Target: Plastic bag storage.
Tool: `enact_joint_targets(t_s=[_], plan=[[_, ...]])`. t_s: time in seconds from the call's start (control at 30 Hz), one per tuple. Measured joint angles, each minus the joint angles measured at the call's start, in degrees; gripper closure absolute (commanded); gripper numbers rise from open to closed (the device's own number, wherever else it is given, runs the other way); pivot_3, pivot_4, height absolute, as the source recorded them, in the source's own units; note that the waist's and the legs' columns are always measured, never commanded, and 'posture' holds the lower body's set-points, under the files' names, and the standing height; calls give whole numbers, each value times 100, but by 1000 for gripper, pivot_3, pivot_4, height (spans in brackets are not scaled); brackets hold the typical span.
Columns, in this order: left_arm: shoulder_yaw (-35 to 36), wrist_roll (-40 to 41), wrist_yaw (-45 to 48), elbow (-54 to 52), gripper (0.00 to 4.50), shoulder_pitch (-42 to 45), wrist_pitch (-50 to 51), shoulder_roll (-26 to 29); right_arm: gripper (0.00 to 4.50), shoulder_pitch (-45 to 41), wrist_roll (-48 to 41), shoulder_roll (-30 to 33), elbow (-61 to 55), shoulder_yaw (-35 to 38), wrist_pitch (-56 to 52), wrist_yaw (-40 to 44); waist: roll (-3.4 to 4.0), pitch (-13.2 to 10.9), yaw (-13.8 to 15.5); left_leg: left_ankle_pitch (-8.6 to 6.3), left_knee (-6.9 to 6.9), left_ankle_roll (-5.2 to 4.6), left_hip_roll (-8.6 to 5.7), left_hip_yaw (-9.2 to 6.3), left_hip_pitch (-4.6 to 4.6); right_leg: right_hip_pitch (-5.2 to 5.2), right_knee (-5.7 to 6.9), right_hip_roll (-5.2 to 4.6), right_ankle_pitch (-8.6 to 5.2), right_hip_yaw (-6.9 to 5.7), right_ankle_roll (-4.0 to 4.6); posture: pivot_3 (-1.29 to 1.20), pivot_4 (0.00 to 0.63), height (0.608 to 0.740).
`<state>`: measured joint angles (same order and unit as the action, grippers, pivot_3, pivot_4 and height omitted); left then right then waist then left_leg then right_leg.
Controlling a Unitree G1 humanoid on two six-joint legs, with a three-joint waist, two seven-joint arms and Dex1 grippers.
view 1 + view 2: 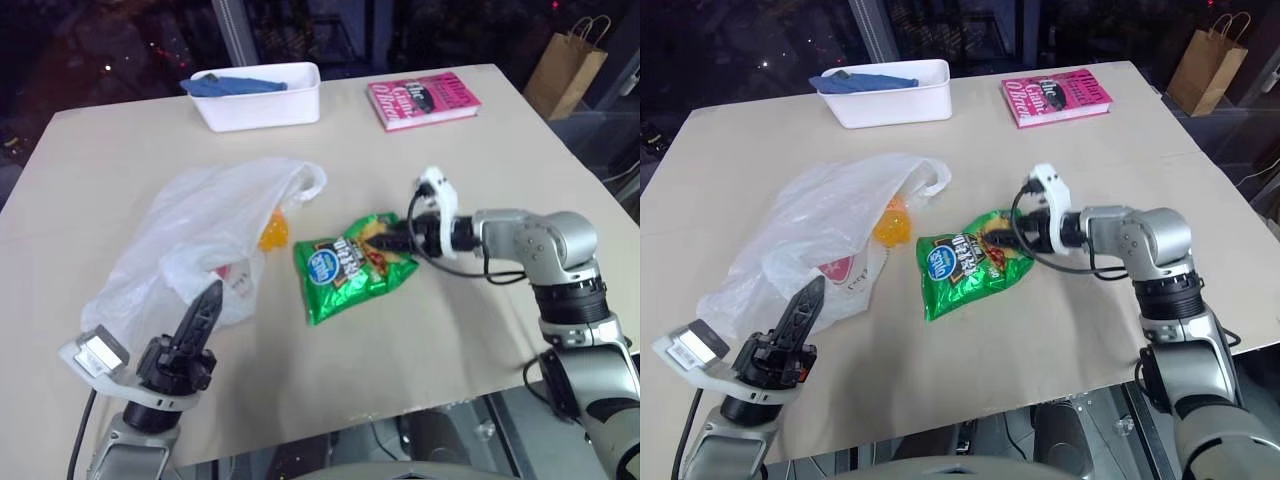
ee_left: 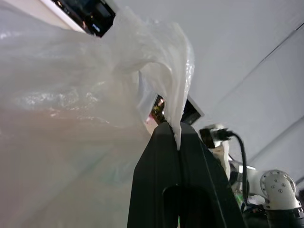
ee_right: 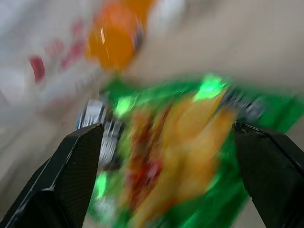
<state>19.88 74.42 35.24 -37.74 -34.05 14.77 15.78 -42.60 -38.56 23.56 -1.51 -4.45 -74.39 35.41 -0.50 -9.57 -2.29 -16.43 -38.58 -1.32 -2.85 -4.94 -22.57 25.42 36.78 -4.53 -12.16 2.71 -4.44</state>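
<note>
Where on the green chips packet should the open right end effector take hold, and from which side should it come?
Grip the far right corner of the green chips packet, coming from the right, where the right end effector already hangs open. The packet lies flat and puffy on the table, so its thin sealed edge probably pinches more easily than its middle.

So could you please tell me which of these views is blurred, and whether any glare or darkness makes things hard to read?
Right wrist view: smeared, the green chips packet and the orange thing soft-edged between the wide-open right claw. Left wrist view: sharp, the plastic bag brightly lit, pinched in the shut left claw. Eye views: table evenly lit, background beyond it dark.
</note>
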Motion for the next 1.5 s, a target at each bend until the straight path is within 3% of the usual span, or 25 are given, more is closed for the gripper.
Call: enact_joint_targets(t_s=[0.13, 0.27, 0.5, 0.63, 0.8, 1.0, 1.1, 1.33, 1.5], plan=[[-16, -15, 73, 0, 4500, 11, 74, 68, 124, 101, -218, -550, -323, 145, -848, -372, 0, 1, -6, -4, 0, -7, 4, -3, 6, -3, 1, 6, 2, -3, 4, 0, 150, 740], [-19, -59, 104, 0, 4500, -4, 113, 71, 124, 136, 29, -602, -275, 54, -587, -656, 0, 1, 19, 1, -4, 1, -6, -5, 7, -13, -3, -5, 3, -8, 1, 0, 150, 740], [-38, -133, 270, -4, 4500, -258, 160, 80, 124, -329, -45, 340, 33, 873, -101, -170, -2, 3, 25, -5, -4, -9, 0, -9, 15, -25, -9, 4, 1, -18, 4, 0, 150, 740], [-178, -271, 461, -23, 4500, -318, 258, 172, 124, -71, -25, 406, 268, 896, -286, -176, -1, 2, -1, -9, 0, -16, 4, -1, 18, -24, -8, 4, 2, -9, 4, 0, 150, 740], [-253, -344, 567, -23, 4500, -291, 381, 250, 124, 140, -259, -378, 438, 1149, -1076, -399, 1, 1, -10, -10, 0, -17, 7, 1, 22, -24, -6, 6, 2, -5, 3, 0, 150, 740], [-269, -345, 589, -23, 4500, -313, 522, 315, 124, 73, -231, -1103, 850, 1435, -1236, -738, 1, 1, 7, -9, 0, -16, 0, -4, 23, -28, -7, 0, 2, -9, 3, 0, 150, 740], [-341, -347, 596, -27, 4500, -337, 594, 344, 987, -24, -259, -1504, 1002, 1551, -1319, -822, 3, 1, -13, -9, 6, -16, 4, -4, 29, -27, -5, 6, 2, -7, 4, 0, 150, 740], [-350, -354, 596, -55, 4500, -438, 597, 343, 4460, -58, -346, -1749, 1037, 1865, -1306, -878, 4, 0, -5, -9, 8, -16, 0, -3, 29, -28, -7, 0, 2, -7, 3, 0, 150, 740], [-376, -445, 692, -136, 4500, -522, 600, 367, 4460, -574, -504, -1851, 1358, 2704, -1414, -1056, 5, -1, -12, -9, 12, -16, 2, -2, 35, -30, -6, 4, 2, -6, 4, 0, 150, 740]])
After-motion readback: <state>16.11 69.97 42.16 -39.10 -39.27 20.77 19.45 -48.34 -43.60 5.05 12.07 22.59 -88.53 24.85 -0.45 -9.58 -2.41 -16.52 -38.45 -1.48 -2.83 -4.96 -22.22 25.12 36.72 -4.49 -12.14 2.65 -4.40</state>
